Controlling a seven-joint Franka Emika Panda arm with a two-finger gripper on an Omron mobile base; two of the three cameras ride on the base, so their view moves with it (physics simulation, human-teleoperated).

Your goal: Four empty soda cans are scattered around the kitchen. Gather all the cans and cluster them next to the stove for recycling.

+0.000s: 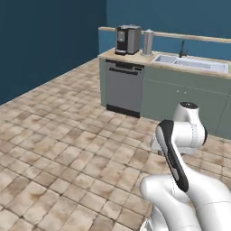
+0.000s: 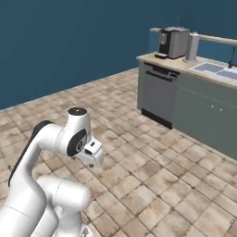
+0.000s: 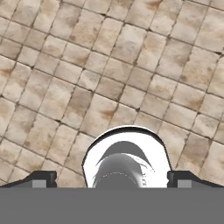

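**Hand open over bare floor**

Your hand [image 3: 112, 179] points down at the brown tiled floor [image 3: 109, 74], fingertips [image 3: 39, 178] spread wide, gripping nothing. You can't see any can or the stove. Ahead, the worktop [image 1: 135, 58] carries a coffee machine [image 1: 127, 39].

Rendered pictures, evenly and softly lit with no visible lamp or window. The blue walls [image 1: 49, 40] are dim and flat. The brown tiled floor [image 1: 67, 158] is brighter, its mottled tiles a little soft and low in detail. Shadows are faint; no strong cast ones. The white arm [image 2: 51, 185] shows smooth shading, no harsh glare. No edge distortion; distant cabinets [image 1: 180, 97] look slightly blurry.
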